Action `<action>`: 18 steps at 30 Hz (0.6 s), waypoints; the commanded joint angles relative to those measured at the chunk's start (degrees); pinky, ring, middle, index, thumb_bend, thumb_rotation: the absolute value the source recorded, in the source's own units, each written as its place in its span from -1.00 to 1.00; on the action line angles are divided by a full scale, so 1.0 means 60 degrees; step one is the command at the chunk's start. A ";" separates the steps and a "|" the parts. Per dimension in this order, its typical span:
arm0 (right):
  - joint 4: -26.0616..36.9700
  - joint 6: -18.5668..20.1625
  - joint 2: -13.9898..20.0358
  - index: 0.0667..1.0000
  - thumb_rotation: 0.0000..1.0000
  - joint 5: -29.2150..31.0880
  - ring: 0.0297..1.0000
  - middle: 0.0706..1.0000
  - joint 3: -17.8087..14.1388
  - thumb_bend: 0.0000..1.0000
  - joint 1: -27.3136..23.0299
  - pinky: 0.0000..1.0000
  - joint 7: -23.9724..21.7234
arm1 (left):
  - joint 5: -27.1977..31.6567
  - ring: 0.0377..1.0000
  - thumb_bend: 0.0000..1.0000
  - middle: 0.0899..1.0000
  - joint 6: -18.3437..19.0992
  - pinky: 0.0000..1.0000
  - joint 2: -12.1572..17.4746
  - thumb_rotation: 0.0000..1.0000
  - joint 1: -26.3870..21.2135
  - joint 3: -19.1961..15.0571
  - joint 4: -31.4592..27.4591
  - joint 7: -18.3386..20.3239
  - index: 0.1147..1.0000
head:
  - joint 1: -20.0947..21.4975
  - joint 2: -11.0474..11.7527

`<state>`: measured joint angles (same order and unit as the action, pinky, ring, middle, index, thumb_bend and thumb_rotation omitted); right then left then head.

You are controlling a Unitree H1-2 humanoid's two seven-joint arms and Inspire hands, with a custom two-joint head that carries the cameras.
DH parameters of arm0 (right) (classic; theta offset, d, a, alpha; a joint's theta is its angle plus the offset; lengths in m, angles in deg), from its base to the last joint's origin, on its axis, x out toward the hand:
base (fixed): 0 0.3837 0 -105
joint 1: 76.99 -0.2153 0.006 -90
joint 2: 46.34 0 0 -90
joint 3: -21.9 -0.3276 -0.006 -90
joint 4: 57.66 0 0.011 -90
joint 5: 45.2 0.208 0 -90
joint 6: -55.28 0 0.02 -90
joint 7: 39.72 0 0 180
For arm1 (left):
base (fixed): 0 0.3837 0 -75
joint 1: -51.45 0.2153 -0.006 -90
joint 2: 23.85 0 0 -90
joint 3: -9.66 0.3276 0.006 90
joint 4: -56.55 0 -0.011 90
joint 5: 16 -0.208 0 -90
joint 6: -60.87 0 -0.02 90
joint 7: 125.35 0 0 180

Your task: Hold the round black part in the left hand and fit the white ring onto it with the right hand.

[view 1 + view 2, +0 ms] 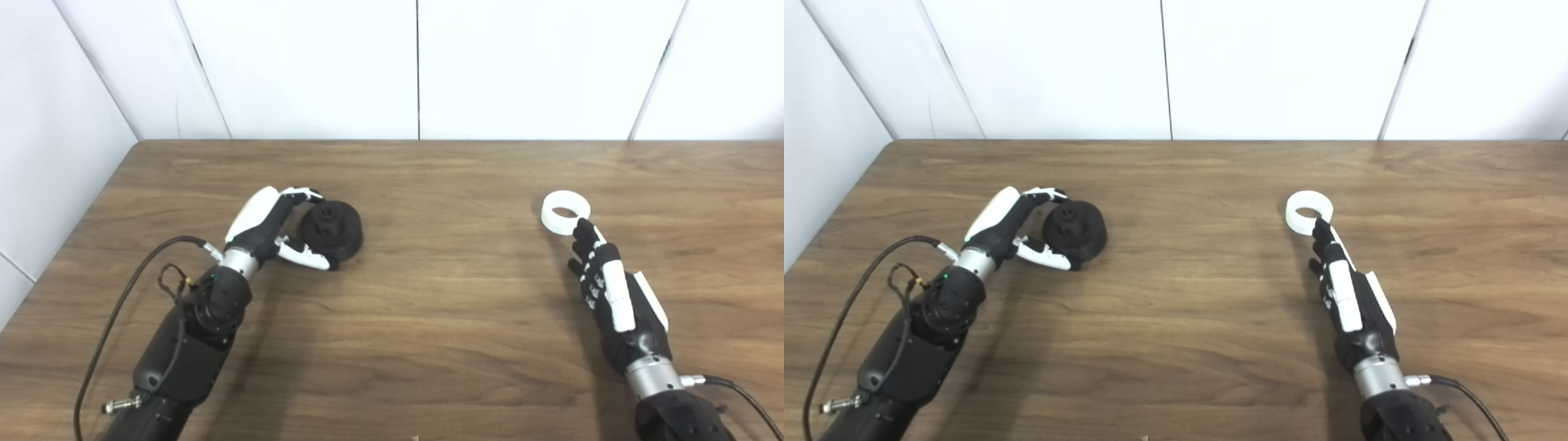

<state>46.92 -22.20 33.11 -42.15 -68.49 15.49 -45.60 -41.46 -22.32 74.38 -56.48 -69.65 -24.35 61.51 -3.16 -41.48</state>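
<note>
Hard to make out on the round black part (330, 228): only a raised hub with small holes on top, the rest lost in its own darkness; near-left edge hidden behind the thumb. Resting on the wooden bench (441, 306), left of centre, bracketed by the left hand (269, 226), upper fingers (301, 195) curled over the far-left rim and thumb lying along the near side. Touching or nearly so, yet no lift visible, the part's base flat on the wood, so a firm hold not confirmed. Over on the right side, well apart from the black part, white ring (566, 212) lying flat, opening upward, its near edge partly covered by the tips of the right hand (612, 291). Fingers of that hand stretched out straight and close together toward the ring, seen edge-on, foremost tip at the ring's near rim; contact unclear, thumb in plain view, nothing grasped. Both forearms cut off by the bottom edge, black cable (122, 288) looping off the left wrist, another cable (744, 392) leaving the right wrist and running out of view. Bench of brown wood grain, matte, with soft shadows under the arms. Behind and to the left, plain white wall panels (306, 67) split by thin dark seams.
</note>
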 commanded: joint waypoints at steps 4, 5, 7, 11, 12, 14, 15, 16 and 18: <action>0.0373 -0.0085 -0.0017 0.97 1.00 -0.0030 1.00 0.97 0.0062 0.35 -0.0006 1.00 0.0029 | 0.0015 0.90 0.56 0.73 -0.0275 0.80 -0.0092 -0.74 0.0246 0.0219 -0.0799 0.0242 0.14 | 0.0022 -0.0027; 0.0381 -0.0068 -0.0025 0.97 1.00 -0.0024 1.00 0.97 0.0061 0.35 -0.0007 1.00 0.0032 | 0.0004 0.90 0.56 0.73 -0.0307 0.79 -0.0124 -0.75 0.0326 0.0264 -0.0927 0.0265 0.14 | 0.0035 -0.0036; 0.0383 -0.0058 -0.0038 0.97 1.00 -0.0017 1.00 0.97 0.0060 0.36 -0.0012 1.00 0.0038 | -0.0048 0.89 0.59 0.74 -0.0286 0.77 -0.0191 -0.72 0.0504 0.0385 -0.1216 0.0355 0.15 | 0.0068 -0.0046; 0.0368 -0.0046 -0.0056 0.97 1.00 -0.0055 1.00 0.97 0.0082 0.38 -0.0042 1.00 0.0057 | -0.0188 0.88 0.61 0.74 -0.0248 0.76 -0.0325 -0.66 0.0881 0.0688 -0.1840 0.0541 0.16 | 0.0160 -0.0072; 0.0365 -0.0042 -0.0063 0.97 1.00 -0.0058 1.00 0.97 0.0086 0.38 -0.0053 1.00 0.0060 | -0.0179 0.89 0.60 0.75 -0.0297 0.77 -0.0348 -0.63 0.0964 0.0756 -0.1948 0.0575 0.16 | 0.0165 -0.0072; 0.0361 -0.0042 -0.0081 0.97 1.00 -0.0060 1.00 0.97 0.0092 0.37 -0.0073 1.00 0.0070 | -0.0228 0.90 0.60 0.76 -0.0374 0.77 -0.0444 -0.59 0.1180 0.0936 -0.2227 0.0628 0.16 | 0.0205 -0.0072; 0.0362 -0.0035 -0.0081 0.96 1.00 -0.0066 1.00 0.97 0.0095 0.37 -0.0082 1.00 0.0074 | -0.0255 0.90 0.60 0.76 -0.0395 0.78 -0.0498 -0.58 0.1270 0.1010 -0.2350 0.0650 0.16 | 0.0209 -0.0074; 0.0363 -0.0031 -0.0082 0.96 1.00 -0.0071 1.00 0.97 0.0098 0.38 -0.0092 1.00 0.0079 | -0.0303 0.90 0.60 0.77 -0.0355 0.79 -0.0549 -0.58 0.1348 0.1087 -0.2495 0.0695 0.16 | 0.0219 -0.0080; 0.0374 -0.0018 -0.0095 0.96 1.00 -0.0072 1.00 0.96 0.0101 0.38 -0.0112 1.00 0.0095 | -0.0453 0.91 0.60 0.77 -0.0344 0.80 -0.0662 -0.58 0.1494 0.1264 -0.2751 0.0737 0.17 | 0.0261 -0.0087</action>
<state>47.18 -21.83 33.00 -42.36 -68.23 15.43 -45.42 -43.30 -23.52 70.75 -47.38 -63.06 -39.11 64.96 -1.58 -41.92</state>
